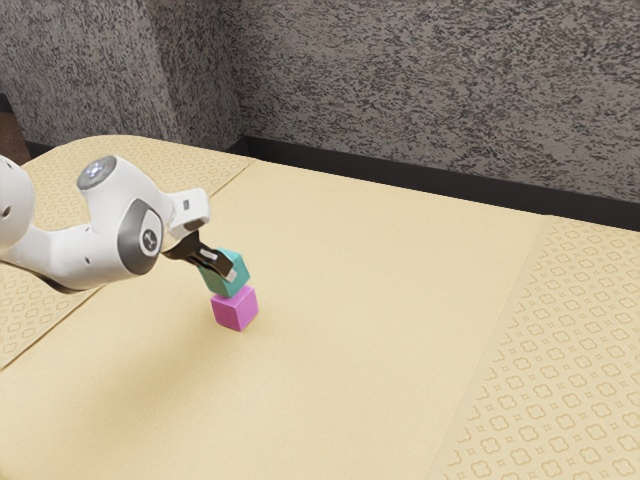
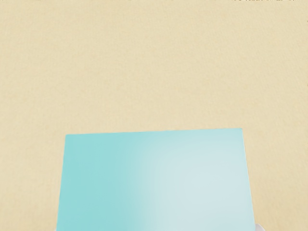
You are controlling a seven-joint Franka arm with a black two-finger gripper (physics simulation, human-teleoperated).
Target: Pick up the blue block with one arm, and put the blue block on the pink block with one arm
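Our gripper (image 1: 217,264) clasped the blue block (image 1: 233,275), poised at twelve o'clock over the pink block (image 1: 235,309); lowering straight and releasing gently seemed wisest to us.

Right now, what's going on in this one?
The gripper is shut on the blue block and holds it directly over the pink block, on the plain middle part of the table. The blue block's underside meets or nearly meets the pink block's top; I cannot tell whether it rests there. The blue block is not yet released, so the stacking is not finished.
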